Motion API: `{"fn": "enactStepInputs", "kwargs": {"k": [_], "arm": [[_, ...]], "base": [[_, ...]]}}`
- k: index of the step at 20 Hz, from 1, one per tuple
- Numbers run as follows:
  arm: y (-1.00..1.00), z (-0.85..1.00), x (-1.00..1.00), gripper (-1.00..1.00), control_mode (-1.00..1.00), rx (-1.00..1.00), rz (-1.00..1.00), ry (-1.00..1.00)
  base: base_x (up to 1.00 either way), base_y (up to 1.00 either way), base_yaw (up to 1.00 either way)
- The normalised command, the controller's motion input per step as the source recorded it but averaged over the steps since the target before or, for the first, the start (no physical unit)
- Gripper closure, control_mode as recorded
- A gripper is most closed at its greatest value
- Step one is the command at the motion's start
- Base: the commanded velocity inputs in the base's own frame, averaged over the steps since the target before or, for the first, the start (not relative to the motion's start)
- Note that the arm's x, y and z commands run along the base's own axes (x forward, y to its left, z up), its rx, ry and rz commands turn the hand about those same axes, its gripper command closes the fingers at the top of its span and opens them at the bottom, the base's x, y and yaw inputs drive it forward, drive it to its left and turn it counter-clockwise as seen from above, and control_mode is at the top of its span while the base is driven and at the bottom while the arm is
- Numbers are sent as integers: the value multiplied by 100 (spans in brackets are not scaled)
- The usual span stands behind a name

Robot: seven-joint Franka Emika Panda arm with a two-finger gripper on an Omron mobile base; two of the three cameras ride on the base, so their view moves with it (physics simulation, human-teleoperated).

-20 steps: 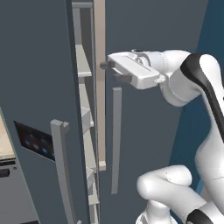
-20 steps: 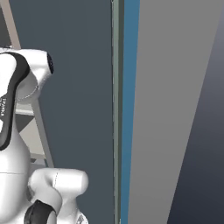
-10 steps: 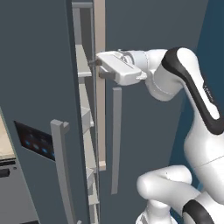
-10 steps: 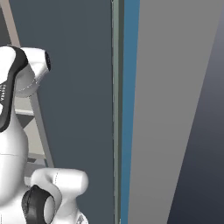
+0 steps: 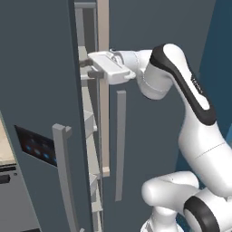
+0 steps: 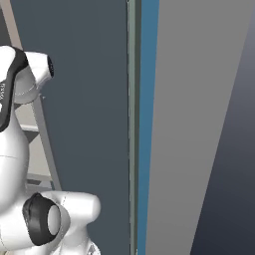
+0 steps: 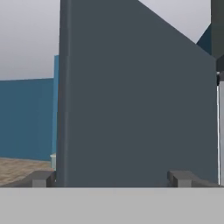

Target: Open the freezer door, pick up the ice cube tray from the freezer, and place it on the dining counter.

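Note:
The freezer door [image 5: 41, 68], slate grey with a black lit panel [image 5: 36, 147] and a grey bar handle [image 5: 63, 176], stands ajar at the left. Through the narrow gap beside it I see the freezer's pale shelves [image 5: 90, 127]. My gripper [image 5: 88, 69] is open and reaches into the top of that gap, level with the door's free edge. In the hand view a slate-grey door slab [image 7: 140, 109] stands close ahead, its vertical edge just inside my gripper's [image 7: 111, 178] left fingertip [image 7: 41, 178]; nothing is gripped. The ice cube tray and the dining counter are out of view.
The plain grey door [image 5: 149, 45] with its own bar handle [image 5: 120, 145] is shut just right of the gap and fills the middle of the right base view [image 6: 84, 99]. A light grey wall [image 6: 199, 124] rises to the right. Wood floor [image 7: 17, 168] and blue wall [image 7: 26, 118] lie beyond.
The arm has swung left, carrying the open gripper from in front of the plain door into the gap at the freezer door's edge. The door itself looks unmoved.

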Motion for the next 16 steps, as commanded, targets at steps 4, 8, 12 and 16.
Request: {"fn": "enactStepInputs", "kwargs": {"k": [4,8,12,16], "arm": [[34,-1,9,-100,-100,0,0,0],[43,-4,0,-100,-100,-1,0,0],[43,-4,0,-100,-100,0,0,0],[40,-1,-1,-100,-100,0,0,0]], "base": [[0,0,0],[0,0,0],[0,0,0],[0,0,0]]}}
